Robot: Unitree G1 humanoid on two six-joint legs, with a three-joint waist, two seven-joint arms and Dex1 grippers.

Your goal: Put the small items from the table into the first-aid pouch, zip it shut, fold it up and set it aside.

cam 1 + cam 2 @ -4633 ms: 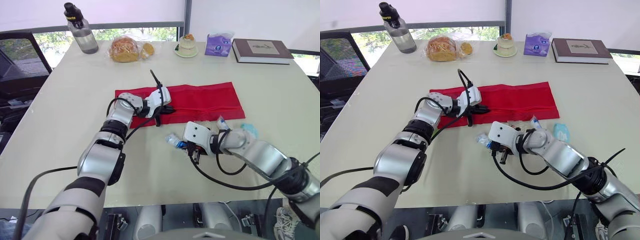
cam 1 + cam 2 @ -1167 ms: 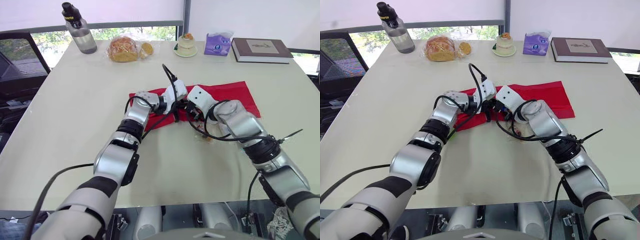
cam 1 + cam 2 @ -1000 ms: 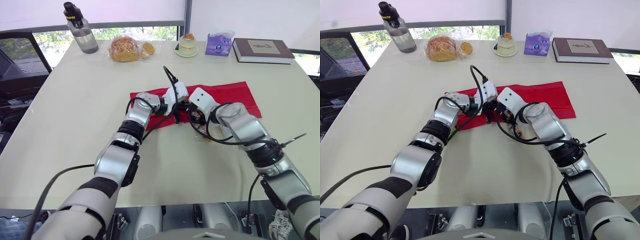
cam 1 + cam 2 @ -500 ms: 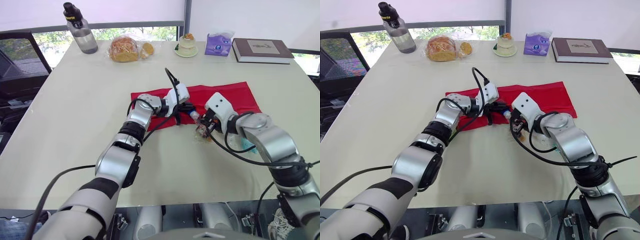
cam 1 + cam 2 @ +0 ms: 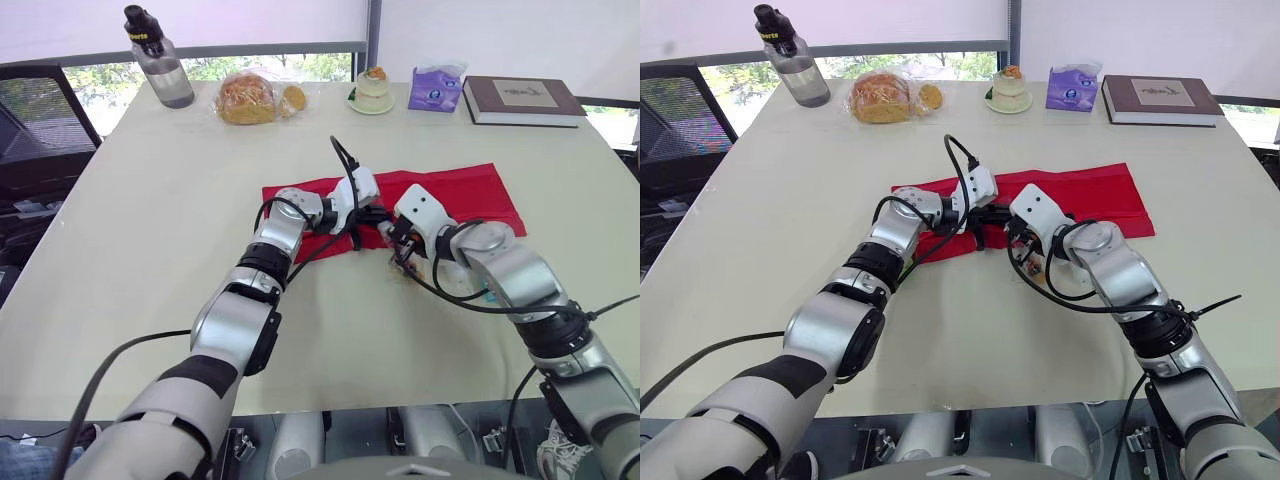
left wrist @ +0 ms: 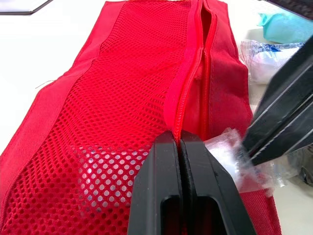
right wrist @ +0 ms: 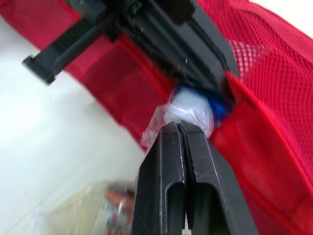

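The red first-aid pouch (image 5: 480, 185) lies flat on the worktop (image 5: 150, 200), stretching away beyond the left fingers (image 6: 166, 161), which are pressed together on the edge of its open zip mouth. Just beside those tips, the right fingers (image 7: 164, 147) are closed tight on the clear wrapping of a small blue-and-white packet (image 7: 193, 110), held at the pouch's mouth. Behind the right fingers a second clear packet (image 7: 110, 208) lies on the bare worktop, and a teal item (image 6: 288, 24) sits beside the pouch, well beyond the left fingers.
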